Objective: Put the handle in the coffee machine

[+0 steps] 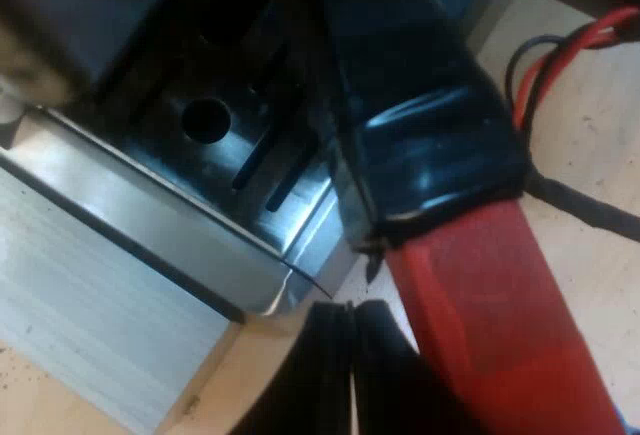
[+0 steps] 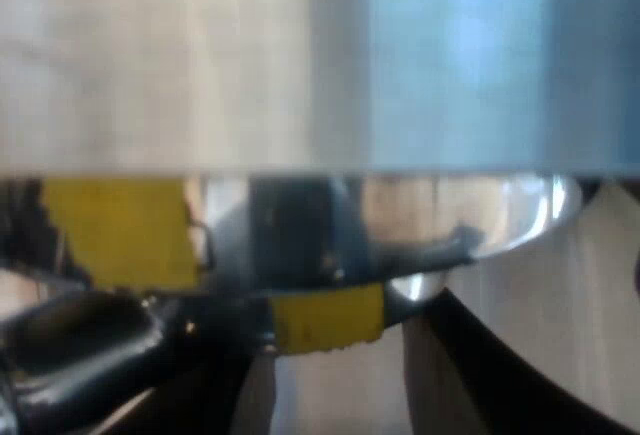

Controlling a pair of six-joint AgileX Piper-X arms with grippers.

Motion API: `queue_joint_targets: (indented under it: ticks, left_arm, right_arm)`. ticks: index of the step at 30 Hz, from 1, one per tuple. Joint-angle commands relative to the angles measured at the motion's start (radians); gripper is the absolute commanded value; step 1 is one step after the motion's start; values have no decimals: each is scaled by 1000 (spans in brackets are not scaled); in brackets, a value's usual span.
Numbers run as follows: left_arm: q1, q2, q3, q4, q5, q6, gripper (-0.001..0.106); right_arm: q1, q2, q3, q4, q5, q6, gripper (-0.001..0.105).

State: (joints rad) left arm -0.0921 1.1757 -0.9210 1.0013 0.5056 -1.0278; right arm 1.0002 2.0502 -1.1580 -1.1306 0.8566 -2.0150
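While pressed shut and empty, the left gripper [image 1: 352, 333] is placed beside the dark red-ended handle [image 1: 440, 185].
State of the right gripper [image 2: 300, 380] cannot be told.

No readable text, brand, number or sign. Yellow patches [image 2: 325, 320] under metal rim [image 2: 500, 225]: blank or illegible. Handle [image 1: 500, 325], red end: nothing legible.

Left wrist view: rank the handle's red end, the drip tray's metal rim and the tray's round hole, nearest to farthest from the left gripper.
1. Red end: alongside the left gripper.
2. Metal rim: just ahead of it.
3. Round hole: farthest, behind the rim.
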Motion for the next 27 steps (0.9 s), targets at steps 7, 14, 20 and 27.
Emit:
queue_joint_targets:
  ticks: [7, 14, 20, 27]
  left_arm:
    - [-39, -51, 5, 13, 58, -74, 0]
    - [-39, -58, 8, 18, 69, -75, 0]
    - [-48, -58, 17, 13, 79, -94, 0]
    - [-50, -63, 28, -49, 61, -204, 0]
  right_arm:
    - [11, -73, -26, -69, -46, -48, 36]
    - [41, -82, -4, -4, 47, -46, 36]
    - [51, -161, 91, 92, 85, -28, 36]
    - [51, -300, 266, 134, 84, -28, 36]
